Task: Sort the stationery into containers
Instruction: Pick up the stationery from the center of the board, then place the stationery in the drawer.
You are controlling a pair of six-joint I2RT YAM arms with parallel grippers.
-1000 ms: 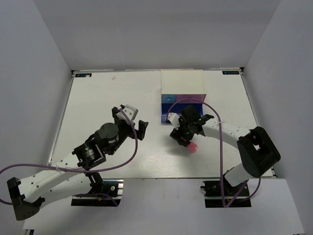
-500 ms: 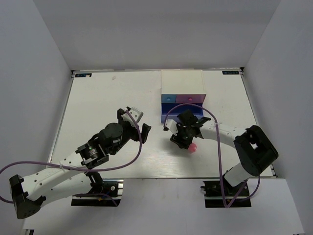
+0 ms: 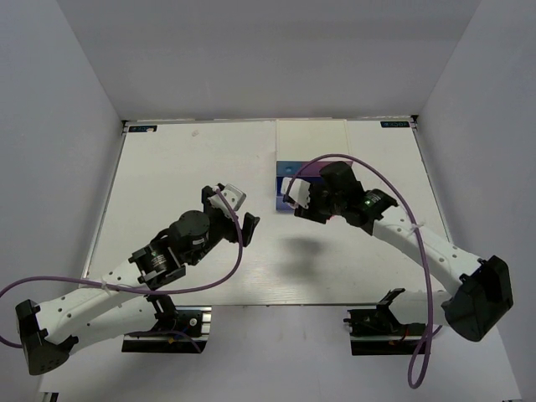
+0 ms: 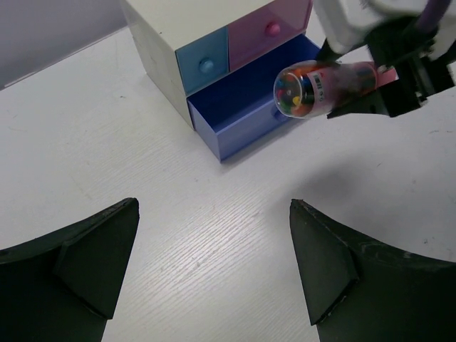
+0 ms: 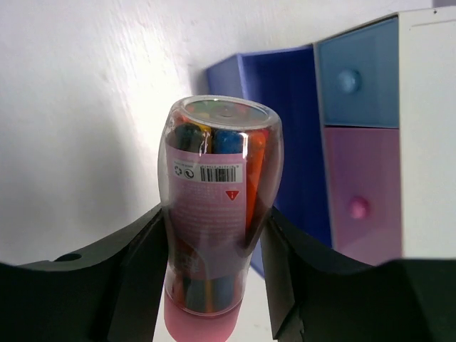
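So the cabinet (image 3: 311,138) sits at the back of the table (image 3: 184,167), bottom drawer (image 4: 242,107) sticking out front, tube (image 4: 324,84) in the right claw (image 5: 214,263) near it.

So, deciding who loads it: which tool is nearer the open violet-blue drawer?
Right. The right tool holds the tube just beside the drawer; the left tool is open, farther off over the table.

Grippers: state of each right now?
Left gripper: open, holding nothing.
Right gripper: shut on the pink-and-clear plastic tube.
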